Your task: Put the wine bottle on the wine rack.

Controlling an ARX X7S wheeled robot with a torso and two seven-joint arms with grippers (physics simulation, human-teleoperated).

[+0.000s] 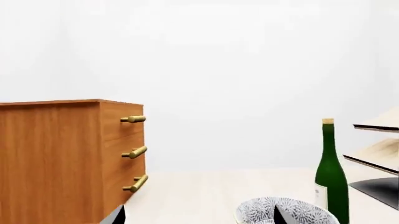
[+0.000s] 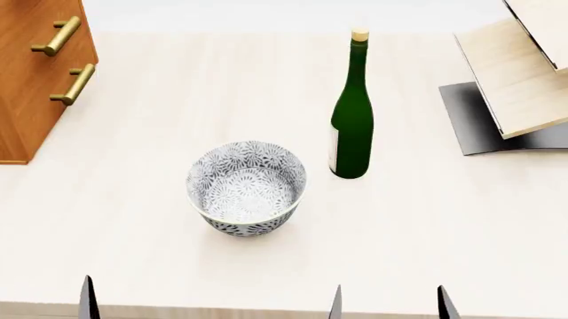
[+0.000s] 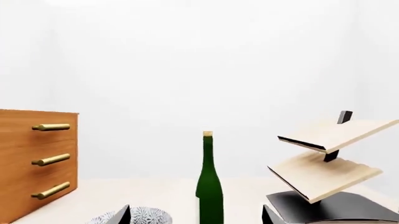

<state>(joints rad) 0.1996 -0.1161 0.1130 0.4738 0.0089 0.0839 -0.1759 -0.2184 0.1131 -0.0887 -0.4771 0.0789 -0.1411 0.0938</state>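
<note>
On the pale table, ahead of both grippers:
Wine bottle (image 2: pixel 352 113): stands upright, cork on top, pale label low on its side; ahead of the right gripper and slightly to its left, well apart from it.
Wine rack (image 2: pixel 519 73): ahead and to the right of the right gripper, beyond the bottle's right side; tilted light wood panels in tiers over a dark base plate; bottle and rack do not touch.
Bowl (image 2: pixel 246 187): patterned grey-white, between the two grippers and just ahead of them, near the bottle's left side but apart from it.
Drawer cabinet (image 2: pixel 36 73): reddish-brown with brass handles, far ahead and left of the left gripper.
Right gripper (image 2: pixel 389 304): only two dark fingertips show at the head view's lower edge, set apart with bare table between them; holding nothing.
Left gripper (image 1: pixel 199 216): in the left wrist view two dark tips show, spread wide, the bowl (image 1: pixel 283 211) beyond the right-hand one; holding nothing.
</note>
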